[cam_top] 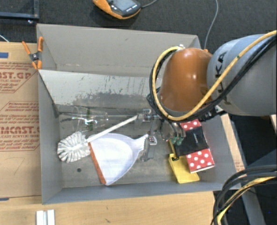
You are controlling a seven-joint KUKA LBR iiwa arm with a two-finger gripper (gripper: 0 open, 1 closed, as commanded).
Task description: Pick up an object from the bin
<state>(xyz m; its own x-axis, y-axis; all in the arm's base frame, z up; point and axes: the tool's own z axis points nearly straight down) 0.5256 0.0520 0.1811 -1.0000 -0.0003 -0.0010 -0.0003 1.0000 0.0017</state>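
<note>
Camera view: claw (pixel 151 142) low over the middle of the grey bin (pixel 48 172), tucked beneath the arm's orange cover (pixel 185 78); cannot tell how far open, nor whether anything is caught in it. Nearest beneath: narrow handle end of a white scoop (pixel 112 159) with an orange edge, lying toward the bin's front wall. Just beside that, the thin white handle of a brush (pixel 73 148), bristle head near the left wall. Just to the right: black box (pixel 194 142) with red white-dotted ends, and a yellow block (pixel 180 171) touching it by the front right corner. Along the back wall, close behind the brush, a clear glassy piece (pixel 82 118). Likely troubles:
- closing on scoop handle and brush handle together and dragging both
- a thin handle pivoting out if pinched off-centre
- the scoop tipping under its broad blade
- cover or cables nudging the box on a lift
</note>
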